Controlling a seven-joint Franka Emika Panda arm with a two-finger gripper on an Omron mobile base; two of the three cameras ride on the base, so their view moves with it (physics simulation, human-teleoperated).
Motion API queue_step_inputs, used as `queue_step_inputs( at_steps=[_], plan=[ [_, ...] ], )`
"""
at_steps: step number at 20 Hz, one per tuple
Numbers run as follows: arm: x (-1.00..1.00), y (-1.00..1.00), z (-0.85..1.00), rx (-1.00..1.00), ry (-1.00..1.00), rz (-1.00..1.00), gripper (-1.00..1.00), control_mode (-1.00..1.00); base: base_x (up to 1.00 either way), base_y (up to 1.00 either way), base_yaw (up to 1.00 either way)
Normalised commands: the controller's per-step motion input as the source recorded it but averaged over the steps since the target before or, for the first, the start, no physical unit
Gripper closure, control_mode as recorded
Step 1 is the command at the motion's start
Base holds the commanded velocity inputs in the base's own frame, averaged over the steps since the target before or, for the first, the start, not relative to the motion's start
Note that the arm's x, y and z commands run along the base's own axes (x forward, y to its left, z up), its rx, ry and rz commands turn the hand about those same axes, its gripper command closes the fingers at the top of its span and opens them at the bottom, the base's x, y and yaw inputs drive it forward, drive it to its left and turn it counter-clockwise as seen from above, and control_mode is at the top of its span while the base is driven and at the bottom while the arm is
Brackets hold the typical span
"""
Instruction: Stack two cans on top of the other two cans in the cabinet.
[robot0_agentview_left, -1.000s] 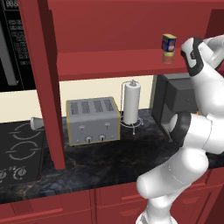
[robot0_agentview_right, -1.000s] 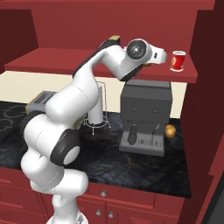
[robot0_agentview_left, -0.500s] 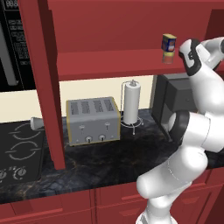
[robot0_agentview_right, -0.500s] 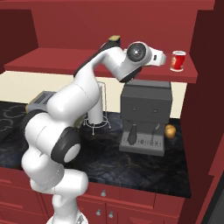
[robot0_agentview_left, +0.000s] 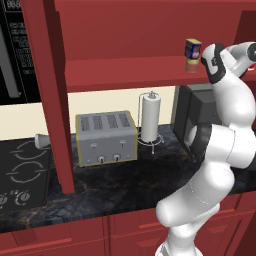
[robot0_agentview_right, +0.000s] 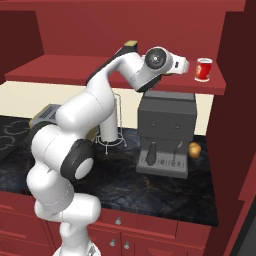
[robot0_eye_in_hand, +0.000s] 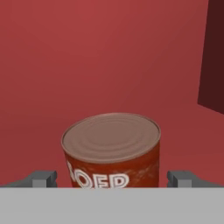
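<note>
On the cabinet's shelf (robot0_agentview_right: 75, 70) a bright red can with a white label (robot0_agentview_right: 203, 69) stands upright near the right end. My gripper (robot0_agentview_right: 187, 65) is level with it, just to its left, and open. In the hand view another can, orange-red with a brownish lid, sits straight ahead between the two fingertips (robot0_eye_in_hand: 43, 178), and the jaws stand wide on either side without touching it. From the left base view a blue can with yellow markings (robot0_agentview_left: 193, 49) rests on top of a tan-brown can (robot0_agentview_left: 191, 66) on the shelf (robot0_agentview_left: 125, 72), just left of my forearm.
Below the shelf, on the dark counter, stand a toaster (robot0_agentview_left: 106, 137), a paper towel holder (robot0_agentview_left: 150, 117) and a black coffee machine (robot0_agentview_right: 165, 132) with a small orange thing (robot0_agentview_right: 194, 149) beside it. An upright cabinet post (robot0_agentview_left: 55, 100) rises at left; the cabinet's side wall (robot0_agentview_right: 235, 100) closes the right.
The hand has edged a little forward into the cabinet, closer to the can in front of it. The cans have not moved and the jaws stay open.
</note>
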Motion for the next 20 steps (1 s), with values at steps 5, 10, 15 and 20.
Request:
queue_step_inputs(
  at_steps=[5,10,15,20],
  plan=[
    [0.01,0.0,0.0,0.0,0.0,0.0,-1.0,-1.0,0.0,0.0,0.0],
    [0.01,0.0,0.0,0.0,0.0,0.0,1.0,-1.0,0.0,0.0,0.0],
    [0.0,0.0,0.0,0.0,0.0,0.0,1.0,-1.0,0.0,0.0,0.0],
    [0.0,0.0,0.0,0.0,0.0,0.0,1.0,-1.0,0.0,0.0,0.0]
  ],
)
